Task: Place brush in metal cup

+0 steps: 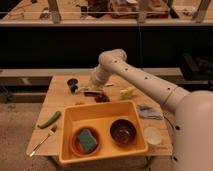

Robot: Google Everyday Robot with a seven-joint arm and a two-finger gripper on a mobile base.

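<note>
The metal cup [73,84], a small grey tumbler with a dark inside, stands upright at the back left of the wooden table [60,102]. My gripper [85,90] hangs over the table just right of the cup, at the end of the white arm [125,67] that comes in from the right. A slim thing with a dark end, apparently the brush [96,94], lies at the gripper's tip, partly hidden by it. I cannot tell whether the gripper holds it.
An orange tub [102,111] at the front holds a bowl with a blue-green sponge [87,140] and a dark bowl [122,131]. A white cup [152,135], blue cloth [147,111], yellow-green item [127,92], green vegetable [50,119] and pale fork-like utensil [42,141] lie around it.
</note>
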